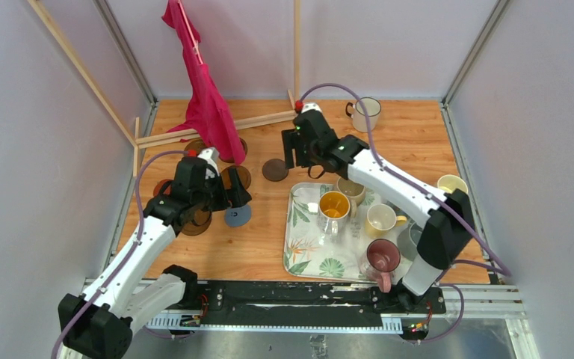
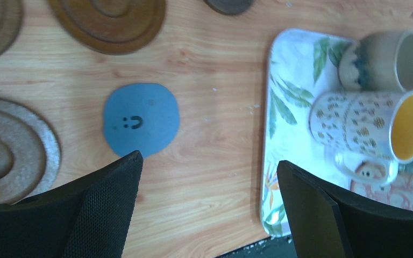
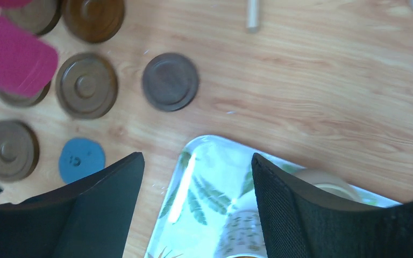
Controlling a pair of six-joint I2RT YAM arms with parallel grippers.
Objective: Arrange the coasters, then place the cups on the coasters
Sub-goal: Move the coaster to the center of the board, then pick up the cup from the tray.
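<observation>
A small dark smiley face (image 2: 132, 122), two dots beside a U-shaped curve and turned on its side, is marked near the middle of the grey-blue coaster (image 2: 153, 105) lying flat on the counter (image 2: 215, 107). The ochre specks on the white mug (image 2: 349, 126) are too blurred to read.

The tabletop (image 1: 418, 142) is smooth, pale wood-grain, the brown coasters (image 2: 107, 21) look like glossy ridged glaze, the blue coaster (image 2: 141, 119) is flat and matt, the leaf-printed tray (image 2: 287, 91) shines like plastic, the spotted mug (image 2: 355, 123) is glazed ceramic, and the pink cloth (image 1: 209, 105) is soft fabric.
</observation>
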